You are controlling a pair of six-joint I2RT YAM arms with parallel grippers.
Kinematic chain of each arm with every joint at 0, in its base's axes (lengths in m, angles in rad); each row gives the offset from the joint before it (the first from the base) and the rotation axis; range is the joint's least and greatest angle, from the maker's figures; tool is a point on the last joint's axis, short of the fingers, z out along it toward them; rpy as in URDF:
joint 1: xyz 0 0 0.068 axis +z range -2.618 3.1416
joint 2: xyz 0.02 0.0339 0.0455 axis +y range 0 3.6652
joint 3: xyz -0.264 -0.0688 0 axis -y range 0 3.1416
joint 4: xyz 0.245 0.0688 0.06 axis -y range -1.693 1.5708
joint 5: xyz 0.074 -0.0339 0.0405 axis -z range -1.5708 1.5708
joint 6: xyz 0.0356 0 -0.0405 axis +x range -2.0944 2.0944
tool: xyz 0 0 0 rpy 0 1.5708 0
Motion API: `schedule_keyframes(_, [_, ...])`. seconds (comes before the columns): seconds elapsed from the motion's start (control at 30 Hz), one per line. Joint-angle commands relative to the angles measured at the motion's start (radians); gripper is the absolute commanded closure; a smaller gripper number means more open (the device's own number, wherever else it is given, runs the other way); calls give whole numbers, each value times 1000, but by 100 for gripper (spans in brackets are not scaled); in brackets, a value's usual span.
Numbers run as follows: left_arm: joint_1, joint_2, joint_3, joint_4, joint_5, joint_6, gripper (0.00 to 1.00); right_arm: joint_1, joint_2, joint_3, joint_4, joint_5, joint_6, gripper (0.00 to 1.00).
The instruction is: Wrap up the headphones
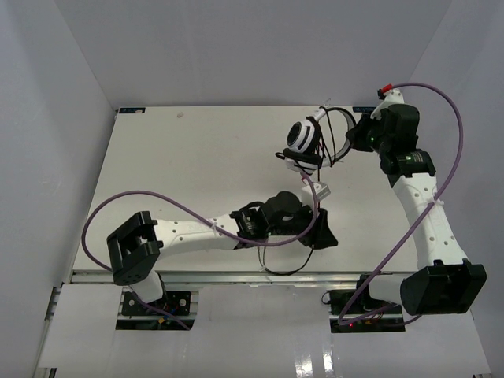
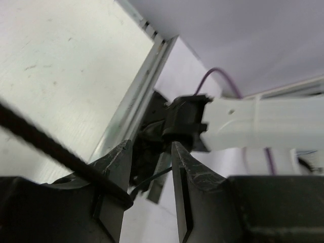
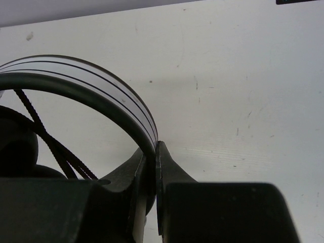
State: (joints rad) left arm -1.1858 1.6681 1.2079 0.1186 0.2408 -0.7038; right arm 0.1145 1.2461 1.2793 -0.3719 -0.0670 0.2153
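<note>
- Right gripper (image 3: 155, 152) is clamped tight on the band of the headphones (image 1: 302, 137).
- Left gripper (image 2: 151, 151), just near of the headphones, has its fingers apart, with the cable (image 2: 36, 137) draped over one.

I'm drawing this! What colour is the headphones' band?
The headband is white with thin black lines; best in right wrist view.

1. The left arm (image 1: 197, 230) stretches low along the near edge of the surface, reaching toward the right.
2. Its end effector (image 2: 149, 152) has its fingers (image 2: 188, 169) parted, with a gap between them.
3. The right arm (image 1: 421, 209) extends to the far side, wrist turned left.
4. Its end effector (image 3: 156, 152) is pinched tight on the band of the headphones (image 3: 96, 83).
</note>
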Motion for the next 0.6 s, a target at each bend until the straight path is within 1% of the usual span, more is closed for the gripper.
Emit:
schedule_keyframes(0.0, [-20, -90, -176, 141, -213, 327, 51, -95, -31, 64, 16, -255, 164, 92])
schedule_keyframes(0.07, [-23, -97, -267, 223, -290, 414, 50, -118, -43, 57, 10, -307, 186, 92])
schedule_keyframes(0.13, [-23, -94, -391, 350, -363, 490, 49, -157, -59, 49, -4, -359, 208, 92])
schedule_keyframes(0.2, [-20, -68, -464, 449, -392, 557, 49, -160, -77, 39, -7, -405, 217, 92])
schedule_keyframes(0.27, [-16, -21, -488, 503, -415, 609, 49, -162, -89, 33, -8, -440, 232, 92])
schedule_keyframes(0.4, [1, 67, -490, 543, -453, 646, 49, -164, -115, 35, -14, -483, 249, 92])
schedule_keyframes(0.5, [18, 97, -501, 589, -453, 650, 50, -165, -131, 52, -27, -496, 250, 92])
schedule_keyframes(0.57, [20, 83, -525, 630, -438, 651, 49, -167, -135, 61, -32, -489, 244, 92])
